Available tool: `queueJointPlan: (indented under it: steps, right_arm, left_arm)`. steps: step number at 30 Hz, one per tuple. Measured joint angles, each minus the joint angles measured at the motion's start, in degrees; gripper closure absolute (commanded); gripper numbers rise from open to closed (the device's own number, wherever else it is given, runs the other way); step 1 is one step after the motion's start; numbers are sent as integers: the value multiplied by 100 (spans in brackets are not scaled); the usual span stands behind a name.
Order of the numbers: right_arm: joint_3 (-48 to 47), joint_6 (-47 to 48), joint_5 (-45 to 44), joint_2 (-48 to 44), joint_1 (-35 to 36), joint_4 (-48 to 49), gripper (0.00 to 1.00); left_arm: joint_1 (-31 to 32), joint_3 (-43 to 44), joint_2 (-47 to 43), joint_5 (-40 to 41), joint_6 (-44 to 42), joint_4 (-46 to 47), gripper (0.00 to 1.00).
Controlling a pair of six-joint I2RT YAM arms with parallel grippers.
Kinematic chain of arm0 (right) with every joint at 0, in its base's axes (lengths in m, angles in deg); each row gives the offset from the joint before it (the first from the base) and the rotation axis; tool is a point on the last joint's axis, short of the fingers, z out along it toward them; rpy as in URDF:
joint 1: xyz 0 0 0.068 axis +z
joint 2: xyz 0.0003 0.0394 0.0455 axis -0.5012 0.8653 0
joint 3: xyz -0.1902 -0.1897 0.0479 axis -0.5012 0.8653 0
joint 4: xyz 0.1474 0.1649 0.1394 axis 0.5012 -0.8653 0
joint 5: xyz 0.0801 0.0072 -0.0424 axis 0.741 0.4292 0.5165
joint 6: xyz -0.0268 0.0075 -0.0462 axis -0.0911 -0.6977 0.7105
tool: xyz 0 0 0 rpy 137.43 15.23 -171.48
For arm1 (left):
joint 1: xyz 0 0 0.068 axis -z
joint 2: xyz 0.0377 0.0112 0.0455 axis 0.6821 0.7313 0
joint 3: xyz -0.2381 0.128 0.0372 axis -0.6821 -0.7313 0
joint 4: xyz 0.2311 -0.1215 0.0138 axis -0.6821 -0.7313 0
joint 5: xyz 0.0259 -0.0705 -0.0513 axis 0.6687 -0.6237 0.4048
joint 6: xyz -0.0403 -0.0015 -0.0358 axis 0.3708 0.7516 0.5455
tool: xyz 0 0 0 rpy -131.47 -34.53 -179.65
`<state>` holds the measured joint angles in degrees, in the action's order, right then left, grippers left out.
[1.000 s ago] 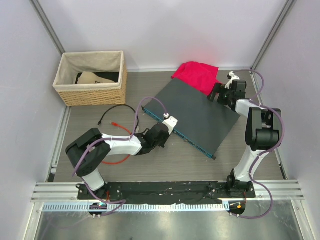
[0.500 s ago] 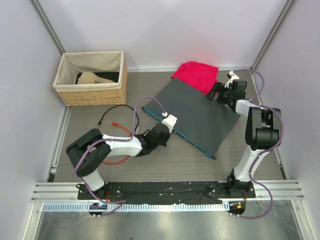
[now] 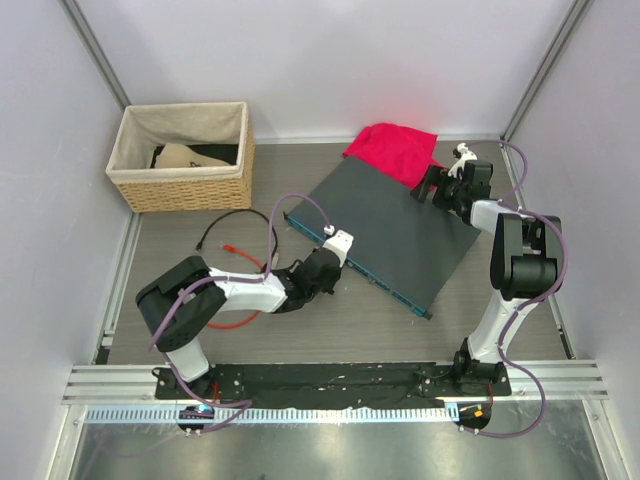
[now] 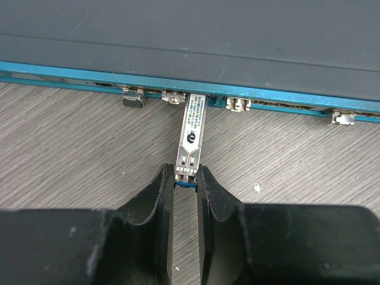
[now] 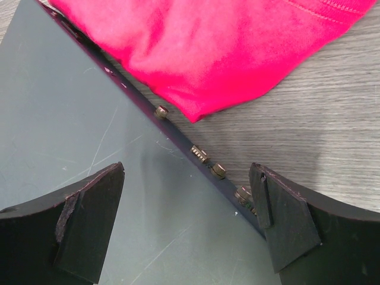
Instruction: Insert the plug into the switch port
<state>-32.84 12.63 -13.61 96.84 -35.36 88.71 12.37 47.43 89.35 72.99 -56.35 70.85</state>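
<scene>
My left end effector [image 4: 185, 178] pinches the plug [image 4: 192, 133] by its tail, nose at the switch port [image 4: 198, 100], body mostly out. I judge it not yet seated. My right end effector [image 5: 187, 199] gapes, empty.

Silver plug [image 4: 191, 132], grey box [image 3: 392, 228] with teal face [image 4: 59, 76], red cloth [image 5: 208, 47], tan woven basket [image 3: 190, 187].

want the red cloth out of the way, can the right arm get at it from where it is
Probably yes. The right claw hangs open over the edge of the grey box, and the red cloth lies just beyond that edge, with nothing between them.
</scene>
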Motion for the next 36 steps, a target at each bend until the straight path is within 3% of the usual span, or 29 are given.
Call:
queueJointPlan:
  steps: [36]
  right_arm:
    - [33, -105, 83, 2, 0, 127, 5]
  left_arm:
    - [17, 0, -114, 81, 101, 28, 100]
